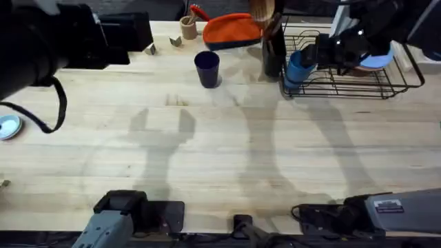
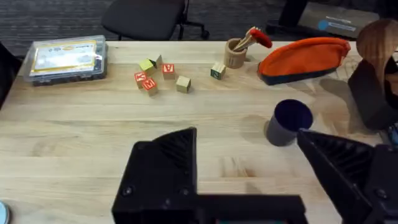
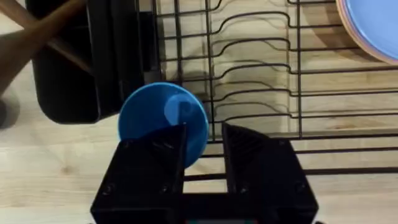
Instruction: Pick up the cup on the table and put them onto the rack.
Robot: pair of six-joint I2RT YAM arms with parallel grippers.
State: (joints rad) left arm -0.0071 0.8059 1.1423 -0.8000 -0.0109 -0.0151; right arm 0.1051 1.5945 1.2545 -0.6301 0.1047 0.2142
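Left claw (image 2: 249, 168) spread wide above the tabletop (image 1: 207, 158), holding nothing. Dark cup (image 1: 207, 69) upright on the tabletop near the far edge, just beside an orange pouch (image 1: 231, 31). Right claw (image 3: 204, 146) opening at the rim of a blue cup (image 3: 163, 121) at the rack's (image 1: 386, 79) left end.

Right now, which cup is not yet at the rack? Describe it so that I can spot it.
Start at the black wire rack at the table's far right. Left of it, past the black utensil holder, stands the dark navy cup, alone on bare wood before an orange pouch.
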